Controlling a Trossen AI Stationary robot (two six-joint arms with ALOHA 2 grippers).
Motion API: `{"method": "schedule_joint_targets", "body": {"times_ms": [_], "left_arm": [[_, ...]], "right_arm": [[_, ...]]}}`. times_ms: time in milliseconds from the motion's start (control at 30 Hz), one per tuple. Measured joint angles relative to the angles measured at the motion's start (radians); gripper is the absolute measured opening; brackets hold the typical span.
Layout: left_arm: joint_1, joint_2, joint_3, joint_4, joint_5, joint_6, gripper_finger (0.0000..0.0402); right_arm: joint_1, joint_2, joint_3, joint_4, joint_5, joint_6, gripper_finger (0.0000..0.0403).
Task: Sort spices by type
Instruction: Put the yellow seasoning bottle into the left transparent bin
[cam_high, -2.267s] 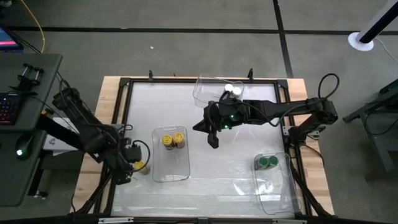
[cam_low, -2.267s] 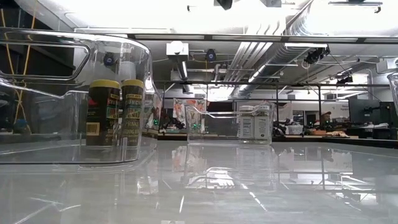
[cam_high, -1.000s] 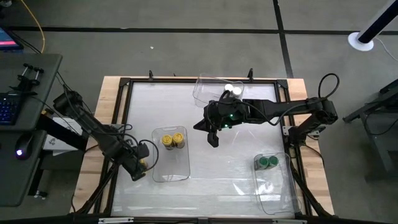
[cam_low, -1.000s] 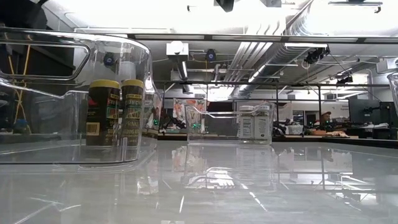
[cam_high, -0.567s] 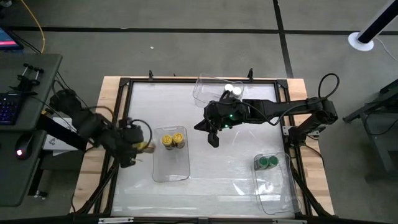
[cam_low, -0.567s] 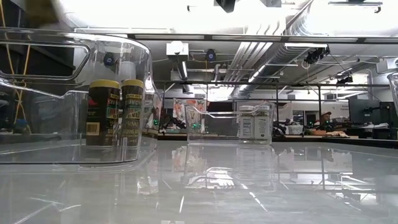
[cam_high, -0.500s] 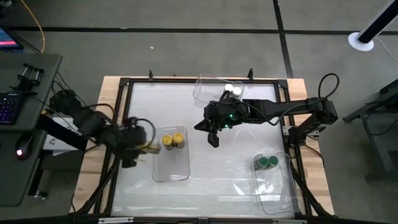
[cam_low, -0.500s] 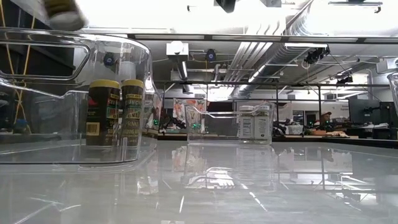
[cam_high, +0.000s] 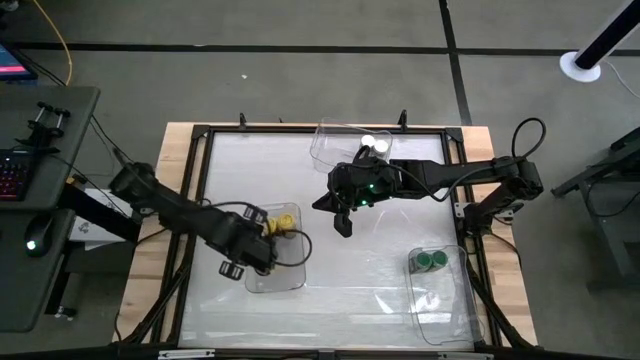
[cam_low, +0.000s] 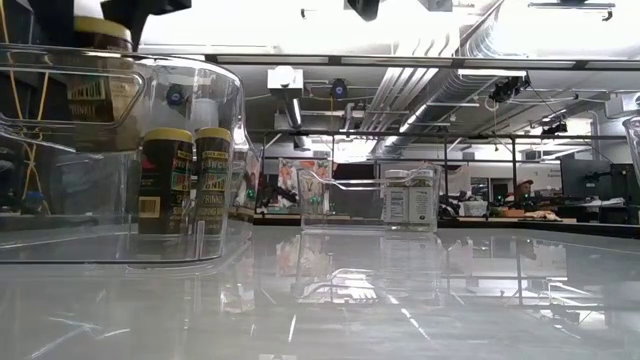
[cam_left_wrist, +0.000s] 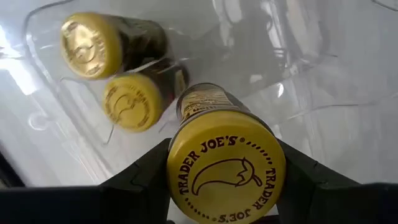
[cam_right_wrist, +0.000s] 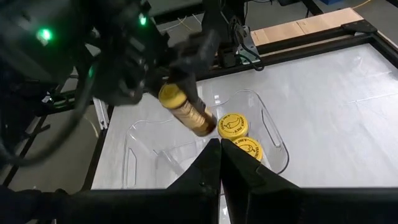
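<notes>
My left gripper (cam_high: 268, 240) hangs over the clear bin (cam_high: 288, 272) at the table's left, shut on a yellow-lidded spice jar (cam_left_wrist: 225, 167). Two more yellow-lidded jars (cam_left_wrist: 90, 43) (cam_left_wrist: 130, 102) stand upright on the bin's floor at its far end. My right gripper (cam_high: 342, 226) waits shut above the table's middle, touching nothing. Two green-lidded jars (cam_high: 431, 262) stand in the bin at the right, and white-lidded jars (cam_high: 375, 145) in the bin at the far edge. My left gripper pinches the jar at its lid end (cam_left_wrist: 180, 186) between its two fingers (cam_left_wrist: 146, 174), one on each side. The fingers come from above, pointing down. The jar hangs below them, lid up and a little tilted (cam_right_wrist: 186, 111), clear of the bin and of the jars in it.
The near half of the left bin (cam_right_wrist: 149, 155) holds nothing. The right bin (cam_high: 445, 310) and the far bin (cam_high: 330, 140) are clear plastic too. A dark frame (cam_high: 195, 180) runs round the white table top, with bare room between the bins.
My left gripper has moved from the table's left edge and gone toward the right, over the bin, carrying the yellow-lidded jar. Its wrist has rolled on the way. In the low view the jar has come into sight at the top left, above the bin's rim.
</notes>
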Motion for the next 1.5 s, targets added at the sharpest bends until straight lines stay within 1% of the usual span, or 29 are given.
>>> {"method": "schedule_joint_targets", "body": {"times_ms": [200, 267, 367, 533, 600, 733, 1000, 1067, 1167, 1233, 1333, 1500], "left_arm": [[0.031, 0.018, -0.006, 0.001, 0.002, -0.007, 0.0182], [0.042, 0.004, -0.039, 0.005, 0.002, -0.015, 0.0182], [0.061, -0.035, -0.124, 0.032, 0.012, -0.048, 0.0182], [0.098, -0.121, -0.248, 0.113, 0.031, -0.143, 0.0182], [0.119, -0.149, -0.278, 0.144, 0.029, -0.190, 0.0182], [0.155, -0.186, -0.332, 0.133, 0.028, -0.269, 0.0182], [0.187, -0.196, -0.394, 0.157, 0.038, -0.300, 0.0184], [0.186, -0.194, -0.399, 0.157, 0.031, -0.300, 0.0216], [0.186, -0.195, -0.400, 0.159, 0.021, -0.300, 0.0280], [0.186, -0.195, -0.400, 0.161, 0.020, -0.300, 0.0309], [0.186, -0.195, -0.400, 0.178, 0.020, -0.307, 0.0323], [0.191, -0.201, -0.383, 0.159, 0.020, -0.294, 0.0323]], "right_arm": [[0.000, 0.000, 0.000, 0.000, 0.000, 0.000, 0.0000], [0.001, 0.000, 0.000, 0.000, 0.000, 0.000, 0.0000], [0.002, 0.000, 0.000, 0.000, 0.000, 0.001, 0.0000], [0.003, 0.000, 0.000, 0.000, 0.000, 0.008, 0.0000], [0.003, 0.000, 0.000, 0.000, 0.000, 0.008, 0.0000], [0.003, 0.000, 0.000, 0.001, 0.000, 0.008, 0.0000], [0.003, 0.000, 0.000, 0.001, 0.000, 0.008, 0.0000], [0.003, 0.000, 0.000, 0.001, 0.000, 0.008, 0.0000], [0.003, 0.000, 0.000, 0.001, 0.000, 0.008, 0.0000], [0.003, 0.000, 0.000, 0.001, 0.000, 0.008, 0.0000], [0.003, 0.000, 0.000, 0.001, 0.000, 0.008, 0.0000], [0.003, 0.000, 0.000, 0.001, 0.000, 0.008, 0.0000]]}}
